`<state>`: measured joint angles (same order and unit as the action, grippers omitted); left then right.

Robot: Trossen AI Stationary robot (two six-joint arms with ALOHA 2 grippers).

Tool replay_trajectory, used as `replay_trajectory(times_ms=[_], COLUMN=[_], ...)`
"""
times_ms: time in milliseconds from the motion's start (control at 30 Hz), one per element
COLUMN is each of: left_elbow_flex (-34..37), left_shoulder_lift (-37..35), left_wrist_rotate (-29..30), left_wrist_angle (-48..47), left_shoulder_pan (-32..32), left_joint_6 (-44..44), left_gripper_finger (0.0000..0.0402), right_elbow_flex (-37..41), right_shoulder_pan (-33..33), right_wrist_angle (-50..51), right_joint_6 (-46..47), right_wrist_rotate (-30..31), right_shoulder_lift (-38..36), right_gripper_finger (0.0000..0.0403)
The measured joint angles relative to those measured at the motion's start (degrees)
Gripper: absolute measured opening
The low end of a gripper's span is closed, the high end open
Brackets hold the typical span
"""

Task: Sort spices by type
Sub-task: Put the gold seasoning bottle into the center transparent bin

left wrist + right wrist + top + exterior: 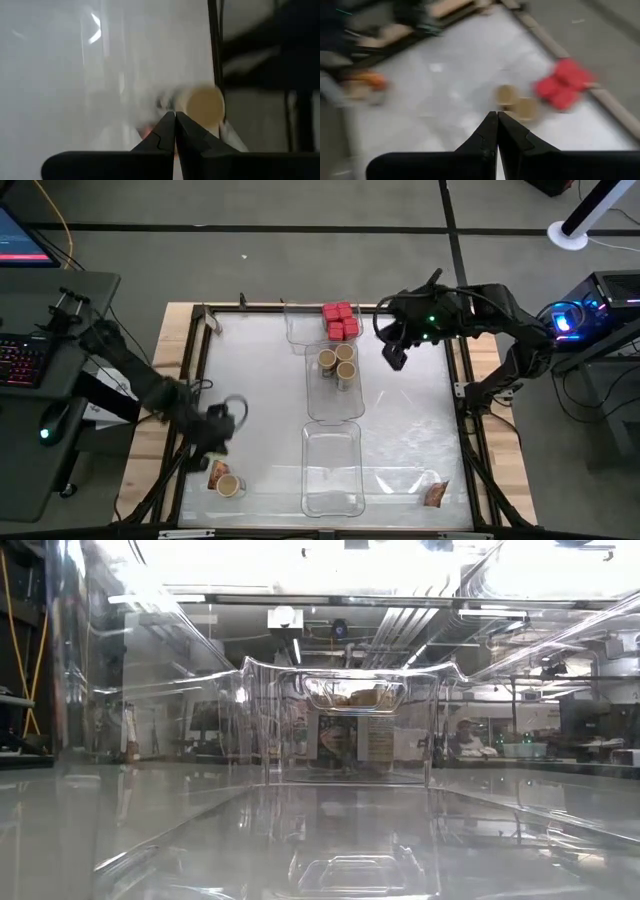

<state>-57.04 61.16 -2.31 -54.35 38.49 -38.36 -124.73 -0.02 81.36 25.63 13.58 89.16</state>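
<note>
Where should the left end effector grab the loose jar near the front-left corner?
The jar appears to stand upright with its tan top facing up, a packet right beside it. Probably best: come from straight above and close across the round body, fingers clear of the packet. The end effector looks shut now, so open first.

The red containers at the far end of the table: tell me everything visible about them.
The red containers are small, boxy, bright red items, clustered tightly so they touch one another, inside the far clear tray at the table's far edge. Four can roughly be made out; labels and lids cannot be read. Round tan-topped jars sit just nearer. The right pincer hangs beside them, shut, touching nothing.
</note>
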Motion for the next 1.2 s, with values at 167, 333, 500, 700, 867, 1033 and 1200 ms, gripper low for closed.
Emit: replay_trajectory(times_ms=[167, 333, 500, 700, 867, 1033, 1200], left_elbow_flex=[-1.46, -1.31, 1.10, 1.10, 0.87, 0.70, 0.60], left_shoulder_lift=[4.70, 6.82, 9.43, 14.52, 18.35, 19.34, 18.70], left_wrist_rotate=[0.34, 6.20, 3.81, 3.04, 2.82, 5.07, 14.69], left_wrist_angle=[3.28, 6.19, 14.71, 15.04, 15.10, 11.73, 2.67], left_shoulder_pan=[8.77, 12.98, 14.67, 14.28, 13.20, 10.58, 5.55], left_joint_6=[1.55, 4.74, 10.59, 15.16, 17.16, 17.60, 17.93], left_gripper_finger=[0.0000, 0.0000, 0.0000, 0.0000, 0.0000, 0.0000, 0.0000], right_elbow_flex=[0.00, 0.00, 0.00, 0.00, 0.00, -0.02, -0.02], right_shoulder_pan=[5.68, 12.17, 16.30, 18.86, 19.90, 20.80, 21.01], right_wrist_angle=[-2.78, -2.80, -2.82, -4.09, -4.41, -4.46, -4.42], right_joint_6=[8.23, 16.75, 21.00, 24.08, 26.15, 27.13, 27.32], right_wrist_rotate=[-5.18, -4.59, -4.37, -2.33, -1.13, 0.07, 1.29], right_shoulder_lift=[2.56, 7.85, 13.18, 15.46, 15.48, 15.48, 15.48], right_gripper_finger=[0.0000, 0.0000, 0.0000, 0.0000, 0.0000, 0.0000, 0.0000])
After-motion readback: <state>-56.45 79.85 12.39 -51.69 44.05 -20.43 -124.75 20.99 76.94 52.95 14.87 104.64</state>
